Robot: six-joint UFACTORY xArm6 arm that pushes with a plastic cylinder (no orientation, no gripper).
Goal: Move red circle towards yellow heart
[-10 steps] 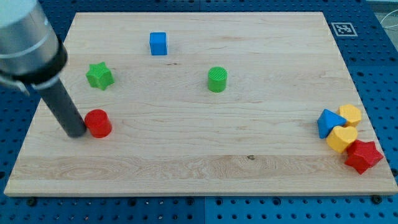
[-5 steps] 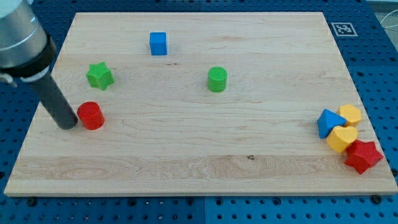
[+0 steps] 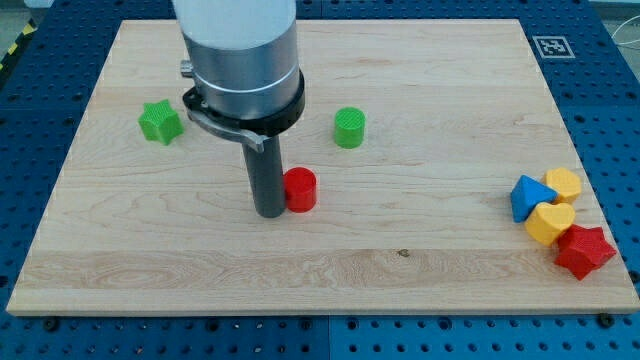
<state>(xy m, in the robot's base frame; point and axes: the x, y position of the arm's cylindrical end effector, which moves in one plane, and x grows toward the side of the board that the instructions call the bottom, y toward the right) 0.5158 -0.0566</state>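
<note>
The red circle [image 3: 299,189] sits near the middle of the wooden board [image 3: 420,260], a little left of centre. My tip [image 3: 270,212] is directly on its left side, touching it. The yellow heart [image 3: 549,221] lies far off at the view's right edge, in a cluster with a blue triangle [image 3: 527,196], a yellow block [image 3: 565,184] and a red star [image 3: 584,251].
A green star [image 3: 159,121] lies at the view's upper left. A green cylinder [image 3: 349,128] stands above and right of the red circle. The arm's grey body [image 3: 237,55] hides the board's upper part, where the blue cube was.
My tip and the red circle have moved well to the right, from near the left edge to near the board's middle. The arm now hides the blue cube.
</note>
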